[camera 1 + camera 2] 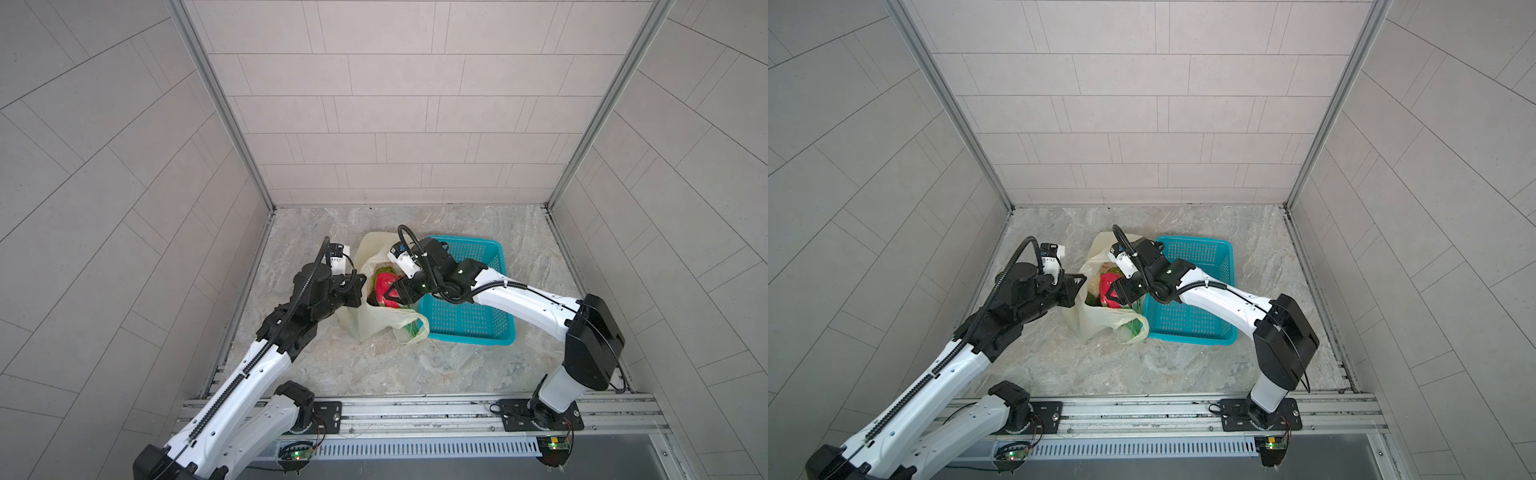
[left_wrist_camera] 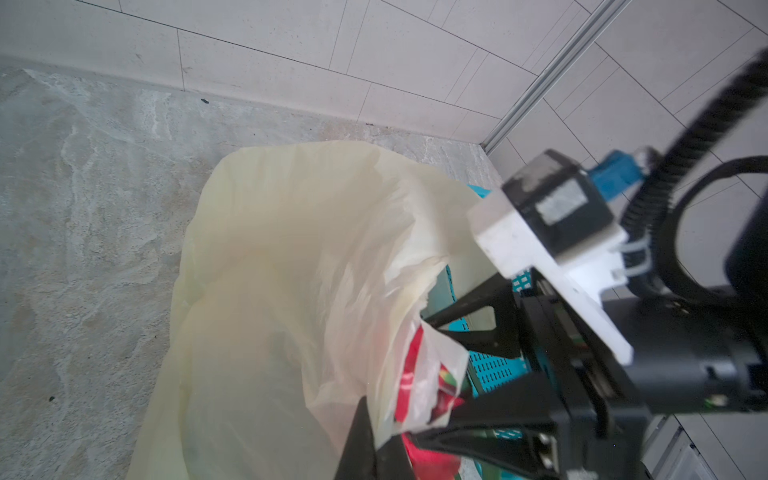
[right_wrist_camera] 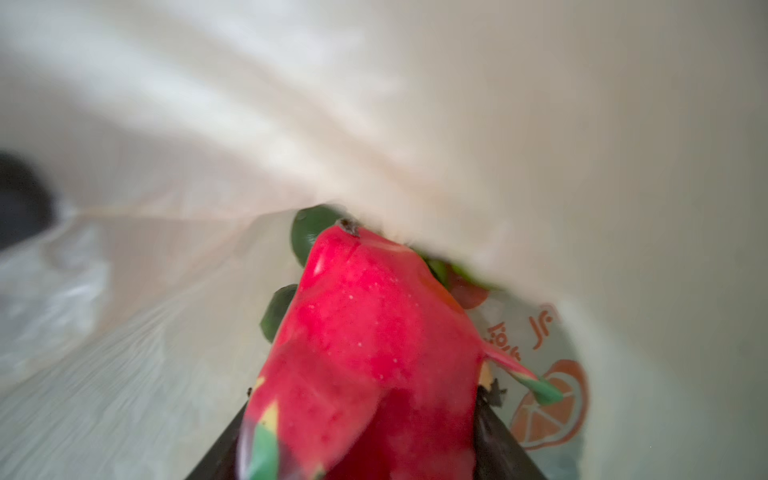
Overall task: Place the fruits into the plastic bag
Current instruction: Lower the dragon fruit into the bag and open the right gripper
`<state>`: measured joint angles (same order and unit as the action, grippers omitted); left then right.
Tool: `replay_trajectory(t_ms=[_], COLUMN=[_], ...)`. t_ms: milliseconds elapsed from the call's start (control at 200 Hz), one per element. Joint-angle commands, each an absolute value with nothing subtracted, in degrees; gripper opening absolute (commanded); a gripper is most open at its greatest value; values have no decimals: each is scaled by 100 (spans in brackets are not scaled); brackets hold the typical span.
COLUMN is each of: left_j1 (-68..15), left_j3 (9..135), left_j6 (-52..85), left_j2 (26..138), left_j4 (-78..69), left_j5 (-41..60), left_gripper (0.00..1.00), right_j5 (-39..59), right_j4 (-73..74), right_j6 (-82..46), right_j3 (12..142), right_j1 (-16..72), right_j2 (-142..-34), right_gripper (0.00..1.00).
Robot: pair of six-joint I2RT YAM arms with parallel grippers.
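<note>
While the left gripper (image 1: 360, 291) is pinched together on the rim of the thin cream-yellow plastic bag (image 1: 376, 322), the right gripper (image 1: 392, 294) is clamped partway open around the pink-red, green-tipped dragon fruit (image 3: 374, 345), inside the bag's mouth. The fruit's long axis points deeper into the bag, toward green fruits (image 3: 309, 235). Just beyond stands the teal perforated basket (image 1: 469, 320).

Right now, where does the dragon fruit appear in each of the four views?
Top view: dragon fruit, centre, in the plastic bag's mouth, held by the right tool.
Top view: same place, left of the teal basket.
Left wrist: red patch behind the bag film, low, right of centre.
Right wrist: fills the lower centre.
Shared landmark: the bag.
</note>
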<state>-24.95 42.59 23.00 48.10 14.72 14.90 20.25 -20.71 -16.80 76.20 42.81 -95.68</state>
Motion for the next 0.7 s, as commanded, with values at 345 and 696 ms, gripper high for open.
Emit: replay_trajectory(t_ms=[345, 696], left_j1=[-2541, -2549], left_j3=[4166, 4175], left_j6=[2109, 2295], left_j2=[4719, 4821], left_j4=[1318, 1145], left_j5=[1623, 1249], left_gripper=[0, 0], right_j5=[1681, 525], right_j4=[-1394, -756], right_j6=[-2636, -3581], right_j3=[8593, 8640], right_j1=[3703, 3702], right_j2=[-9893, -10435], right_gripper=[20, 23])
